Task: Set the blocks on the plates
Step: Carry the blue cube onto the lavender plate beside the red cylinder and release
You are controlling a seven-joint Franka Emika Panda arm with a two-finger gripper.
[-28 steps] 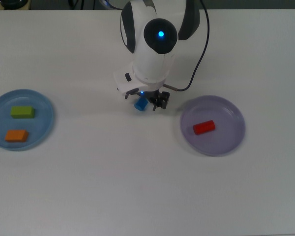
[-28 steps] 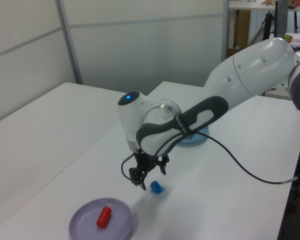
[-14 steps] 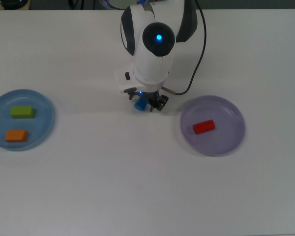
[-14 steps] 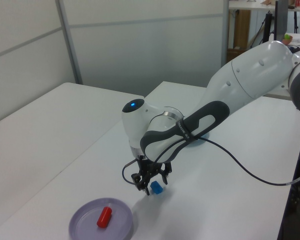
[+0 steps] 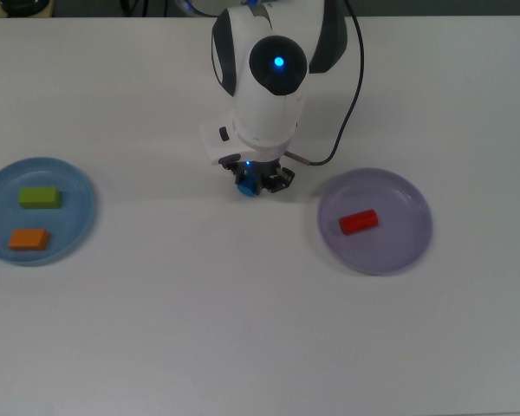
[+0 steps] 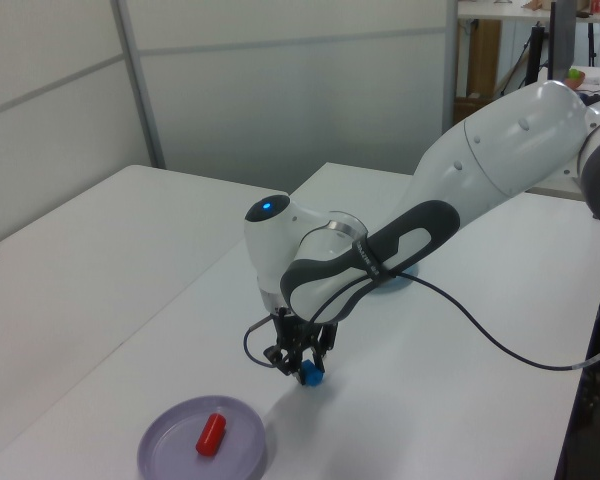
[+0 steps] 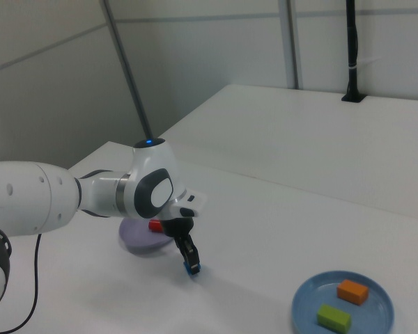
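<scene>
Top view shows you end effector (image 5: 257,182) down on bench (image 5: 243,329), fingers closed around blue block (image 5: 246,186), red block (image 5: 359,222) on purple plate (image 5: 407,247), green (image 5: 40,198) and orange (image 5: 29,239) on blue plate (image 5: 80,192).

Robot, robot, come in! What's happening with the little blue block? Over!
Gripper down around small blue cube block, on white table. Nothing blocking.
</scene>
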